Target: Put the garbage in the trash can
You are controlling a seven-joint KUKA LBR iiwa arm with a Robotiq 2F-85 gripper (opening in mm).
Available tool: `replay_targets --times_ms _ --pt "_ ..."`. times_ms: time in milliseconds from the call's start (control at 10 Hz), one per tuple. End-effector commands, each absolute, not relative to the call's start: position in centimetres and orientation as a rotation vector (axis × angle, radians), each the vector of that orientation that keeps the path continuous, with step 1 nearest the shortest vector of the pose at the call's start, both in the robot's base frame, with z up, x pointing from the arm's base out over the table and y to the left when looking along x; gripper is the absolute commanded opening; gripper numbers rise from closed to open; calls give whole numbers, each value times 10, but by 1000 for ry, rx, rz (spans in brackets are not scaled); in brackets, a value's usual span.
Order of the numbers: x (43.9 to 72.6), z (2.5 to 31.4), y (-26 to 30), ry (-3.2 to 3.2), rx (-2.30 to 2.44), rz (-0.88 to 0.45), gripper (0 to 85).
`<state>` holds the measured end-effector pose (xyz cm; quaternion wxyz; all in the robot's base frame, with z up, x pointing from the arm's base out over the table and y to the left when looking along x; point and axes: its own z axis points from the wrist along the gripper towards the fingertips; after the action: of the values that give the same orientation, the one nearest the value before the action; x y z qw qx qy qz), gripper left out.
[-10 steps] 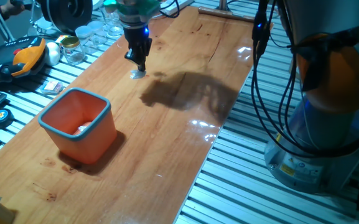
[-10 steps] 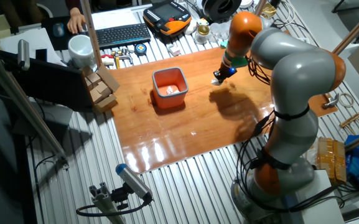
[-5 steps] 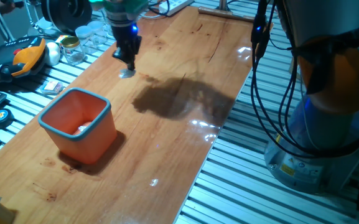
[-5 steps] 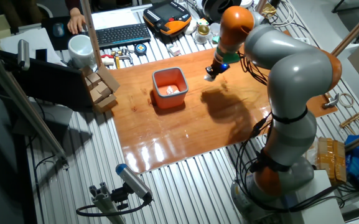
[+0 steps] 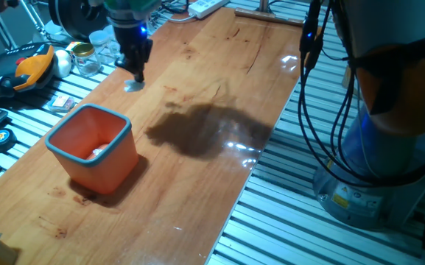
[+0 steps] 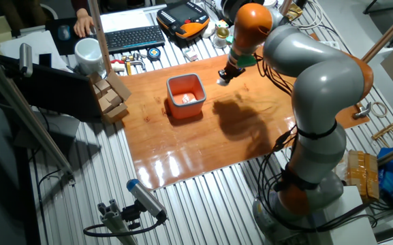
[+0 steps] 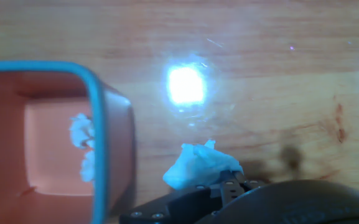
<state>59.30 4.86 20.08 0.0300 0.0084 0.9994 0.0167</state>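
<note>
Jaws of gripper (image 5: 135, 79) clenched on white garbage (image 7: 199, 166), held above tabletop (image 5: 197, 169), right of orange trash can (image 5: 93, 148).

text: none legible | labels: none legible | brands: none | numbers: none | signs: none

One orange trash can (image 5: 94, 149) with a light blue rim stands on one wooden table (image 5: 197, 177). White crumpled scraps number three — one piece of garbage (image 7: 199, 167) at the gripper (image 5: 134, 79), two more scraps (image 7: 83, 146) inside the bin. One robot arm (image 6: 305, 75) — one white mug (image 6: 87, 54).
</note>
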Motion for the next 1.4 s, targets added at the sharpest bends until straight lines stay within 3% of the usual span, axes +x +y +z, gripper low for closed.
replay_targets --times_ms 0,500,1300 --pt "594 205 57 3087 33 46 0" --pt "593 221 94 3096 49 23 0" --pt "595 219 101 3110 -37 -60 0"
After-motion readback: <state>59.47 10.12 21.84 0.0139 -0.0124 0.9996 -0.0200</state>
